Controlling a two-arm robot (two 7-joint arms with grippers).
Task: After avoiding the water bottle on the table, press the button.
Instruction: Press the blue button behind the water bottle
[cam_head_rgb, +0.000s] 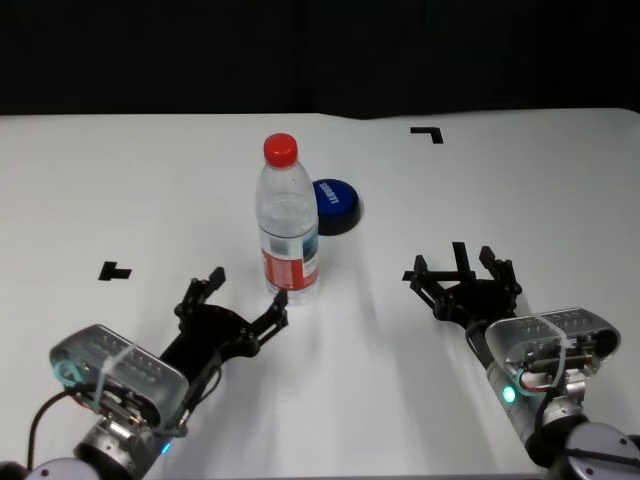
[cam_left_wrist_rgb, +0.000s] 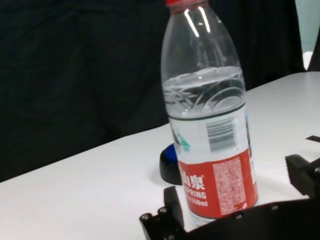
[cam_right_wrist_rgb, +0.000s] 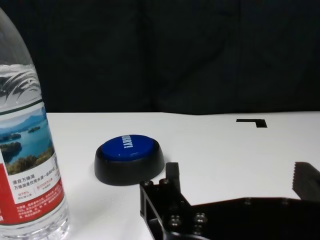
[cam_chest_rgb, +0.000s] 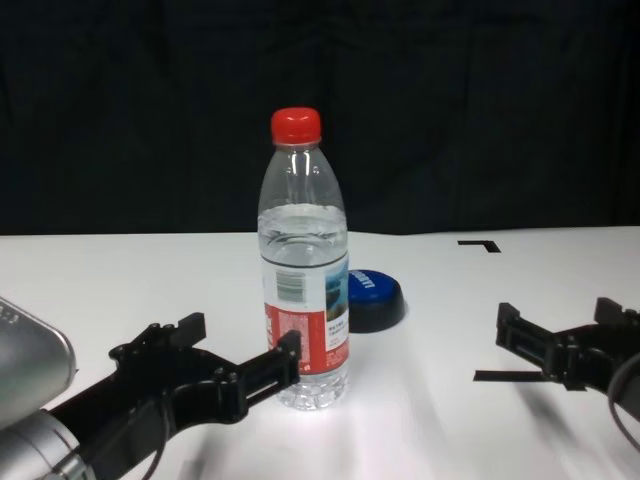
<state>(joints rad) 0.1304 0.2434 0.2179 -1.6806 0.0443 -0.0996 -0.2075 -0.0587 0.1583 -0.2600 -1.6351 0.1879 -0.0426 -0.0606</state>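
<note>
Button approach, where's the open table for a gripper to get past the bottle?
Open: the table between the right gripper and the button, toward the corner tape mark. Crowded: the water bottle stands just before the button, left gripper beside its base.

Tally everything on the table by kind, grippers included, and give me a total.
Water bottle: 1
Button: 1
Black tape marks: 3, one corner mark, one T mark and one under the right gripper
Grippers: 2, left gripper and right gripper, both open
Total: 7
</note>
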